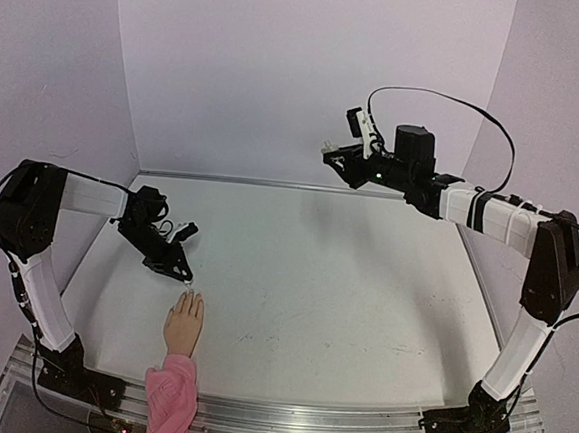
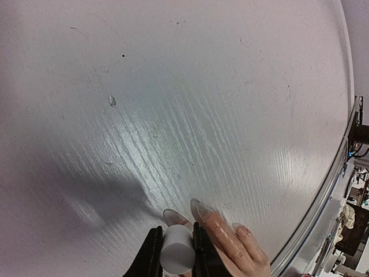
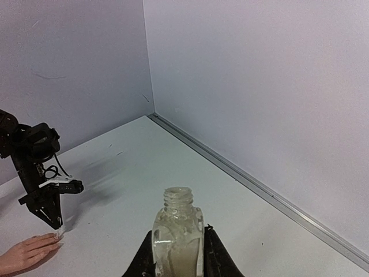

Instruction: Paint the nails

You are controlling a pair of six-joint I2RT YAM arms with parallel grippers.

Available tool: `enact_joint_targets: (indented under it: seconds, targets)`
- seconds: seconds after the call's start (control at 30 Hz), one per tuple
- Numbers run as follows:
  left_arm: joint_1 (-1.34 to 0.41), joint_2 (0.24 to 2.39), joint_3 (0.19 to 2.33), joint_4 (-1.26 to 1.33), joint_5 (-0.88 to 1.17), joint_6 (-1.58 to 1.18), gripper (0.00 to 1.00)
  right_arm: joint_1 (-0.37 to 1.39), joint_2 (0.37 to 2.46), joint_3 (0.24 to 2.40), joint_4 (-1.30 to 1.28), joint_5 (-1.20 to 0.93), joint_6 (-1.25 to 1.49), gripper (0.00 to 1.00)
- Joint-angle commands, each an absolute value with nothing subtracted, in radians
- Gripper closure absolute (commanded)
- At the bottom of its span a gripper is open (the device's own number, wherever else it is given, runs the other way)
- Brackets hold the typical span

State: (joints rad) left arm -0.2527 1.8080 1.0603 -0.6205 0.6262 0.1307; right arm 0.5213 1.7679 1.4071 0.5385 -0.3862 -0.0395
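The flesh-coloured mannequin hand (image 1: 184, 327) with a pink sleeve (image 1: 171, 400) lies palm down at the near left of the table. Its nails (image 2: 203, 209) are long and glossy, showing in the left wrist view beside my fingers. My left gripper (image 1: 186, 281) is shut on a white brush cap (image 2: 176, 249), its tip down at the fingertips; the brush itself is hidden behind the cap. My right gripper (image 1: 336, 155) hangs high at the back right, shut on an uncapped clear polish bottle (image 3: 177, 231) held upright.
The white table (image 1: 344, 291) has a metal rail along its near edge (image 1: 354, 422) and lilac walls behind and at both sides. From the right wrist, the left gripper (image 3: 55, 222) stands over the mannequin hand (image 3: 26, 254).
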Motion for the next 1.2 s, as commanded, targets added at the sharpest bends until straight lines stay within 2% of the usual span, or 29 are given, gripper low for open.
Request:
enact_joint_targets:
  seconds: [0.0,1.17]
  targets:
    - [-0.255,1.821,1.106,-0.616,0.641,0.145,1.00,0.518,1.758,1.411,0.591,-0.410,-0.022,1.00]
    - [-0.255,1.812,1.130,-0.602,0.619,0.137,1.00,0.517,1.768,1.408,0.591,-0.416,-0.012,1.00]
